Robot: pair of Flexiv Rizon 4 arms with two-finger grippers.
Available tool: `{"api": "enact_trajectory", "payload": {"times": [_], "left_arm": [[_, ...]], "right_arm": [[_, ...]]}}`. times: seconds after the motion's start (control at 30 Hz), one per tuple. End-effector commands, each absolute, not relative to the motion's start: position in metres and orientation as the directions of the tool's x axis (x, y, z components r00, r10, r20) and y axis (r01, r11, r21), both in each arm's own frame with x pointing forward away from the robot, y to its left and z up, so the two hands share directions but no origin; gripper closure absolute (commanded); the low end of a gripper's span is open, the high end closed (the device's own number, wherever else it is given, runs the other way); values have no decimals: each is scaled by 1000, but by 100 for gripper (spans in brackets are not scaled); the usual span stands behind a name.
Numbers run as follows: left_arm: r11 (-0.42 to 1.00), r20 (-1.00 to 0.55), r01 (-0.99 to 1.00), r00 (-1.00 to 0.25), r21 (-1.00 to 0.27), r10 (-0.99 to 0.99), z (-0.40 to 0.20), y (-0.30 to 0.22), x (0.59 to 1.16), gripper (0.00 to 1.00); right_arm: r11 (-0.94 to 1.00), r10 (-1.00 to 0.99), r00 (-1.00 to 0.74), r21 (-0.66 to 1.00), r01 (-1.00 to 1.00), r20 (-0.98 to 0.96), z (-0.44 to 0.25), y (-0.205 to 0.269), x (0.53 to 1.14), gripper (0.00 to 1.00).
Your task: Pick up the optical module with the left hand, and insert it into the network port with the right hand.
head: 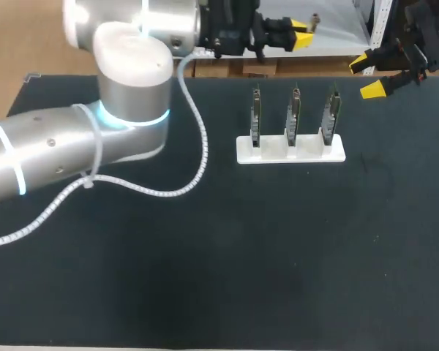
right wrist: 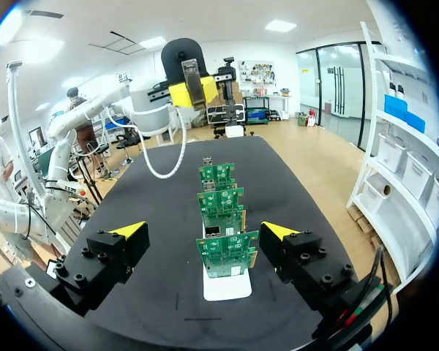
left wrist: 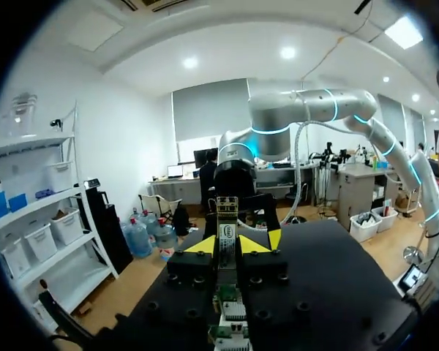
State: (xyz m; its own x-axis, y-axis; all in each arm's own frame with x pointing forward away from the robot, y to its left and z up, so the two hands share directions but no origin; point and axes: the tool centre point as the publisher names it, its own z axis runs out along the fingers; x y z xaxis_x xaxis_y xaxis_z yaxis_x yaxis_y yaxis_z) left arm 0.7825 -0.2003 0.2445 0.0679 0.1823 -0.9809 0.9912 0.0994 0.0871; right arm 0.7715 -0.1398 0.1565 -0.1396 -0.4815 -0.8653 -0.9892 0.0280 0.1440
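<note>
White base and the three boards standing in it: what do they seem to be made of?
The white base is likely plastic: matte, evenly white, no glare. The boards look like green circuit-board laminate, with small grey, seemingly metal ports at the upper edge.

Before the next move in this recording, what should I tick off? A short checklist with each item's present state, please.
1. Optical module clamped in the left gripper: ok, both yellow tips press on it from two sides.
2. Module sticks out ahead of the fingers, leaving a free end to take: ok.
3. Right gripper open and holding nothing: ok, its fingers stand wide apart.
4. Three circuit boards upright in the white stand: ok.
5. Network port unblocked and facing the right gripper: unblocked, with nothing plugged in; cannot tell if it faces the gripper.
</note>
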Motion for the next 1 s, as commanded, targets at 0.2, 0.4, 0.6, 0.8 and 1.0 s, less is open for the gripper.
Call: {"api": "enact_trajectory", "payload": {"times": [0.2, 0.4, 0.6, 0.8, 1.0], "left_arm": [[75, -991, 996, 37, 47, 128, 227, -223, 786, 100], [61, -993, 998, 26, 34, 118, 224, -231, 781, 100], [48, -994, 999, 8, 13, 108, 217, -242, 776, 100], [40, -995, 999, -34, -30, 98, 207, -250, 772, 100], [14, -994, 999, -46, -45, 100, 200, -259, 765, 100]], "right_arm": [[31, -481, -138, 141, -990, -866, 157, -140, 770, 0], [31, -481, -138, 141, -990, -866, 157, -140, 770, 0], [31, -481, -138, 141, -990, -866, 157, -140, 770, 0], [31, -481, -138, 141, -990, -866, 157, -140, 770, 0], [31, -481, -138, 141, -990, -866, 157, -140, 770, 0]]}}
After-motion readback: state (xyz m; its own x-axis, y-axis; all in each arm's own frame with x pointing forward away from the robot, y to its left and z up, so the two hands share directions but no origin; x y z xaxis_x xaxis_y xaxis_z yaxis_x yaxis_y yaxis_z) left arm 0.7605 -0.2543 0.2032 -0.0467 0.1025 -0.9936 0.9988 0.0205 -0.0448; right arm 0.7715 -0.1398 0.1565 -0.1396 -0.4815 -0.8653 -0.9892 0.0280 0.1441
